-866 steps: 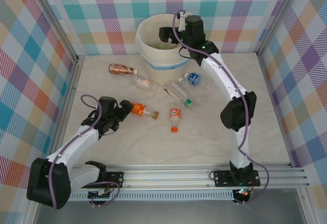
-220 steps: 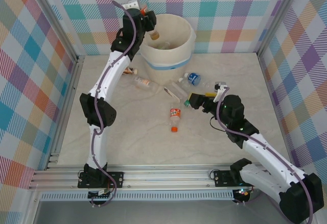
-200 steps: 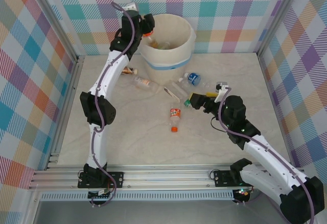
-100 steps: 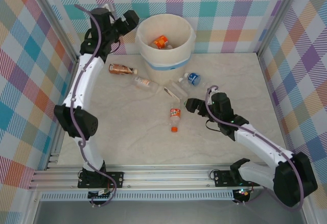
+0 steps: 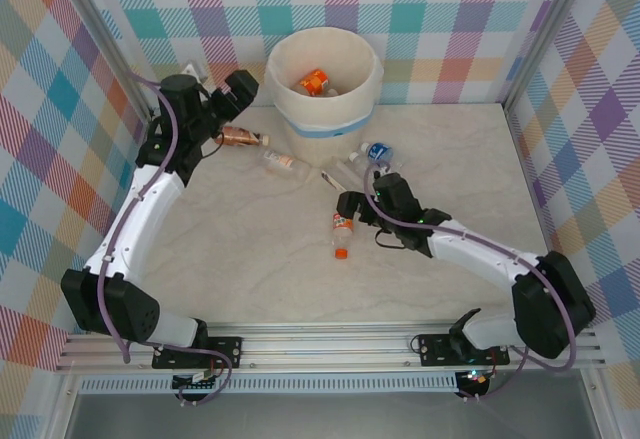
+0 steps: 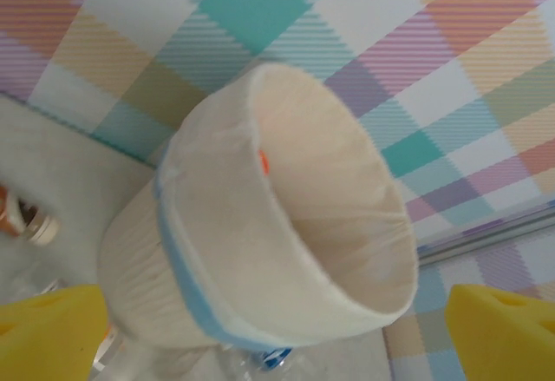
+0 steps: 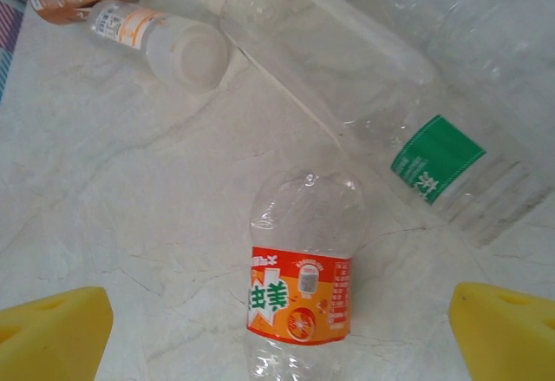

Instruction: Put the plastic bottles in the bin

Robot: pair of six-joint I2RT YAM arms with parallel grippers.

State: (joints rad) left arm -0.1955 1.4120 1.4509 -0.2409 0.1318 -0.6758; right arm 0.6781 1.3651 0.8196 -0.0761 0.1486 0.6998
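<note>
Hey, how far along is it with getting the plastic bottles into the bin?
Partway. Done: at least one orange-labelled plastic bottle lies inside the round cream-white bin. In hand: nothing; the left gripper and right gripper are both open, the right one lined up over the orange-capped clear bottle. Left: that bottle, the brown bottle, the green-labelled clear bottle and others on the table.

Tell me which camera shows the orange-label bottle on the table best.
Right wrist: the orange-label bottle lies close and centred, label clear. The top camera shows it whole but small, by the right tool. Left wrist faces the bin.
</note>
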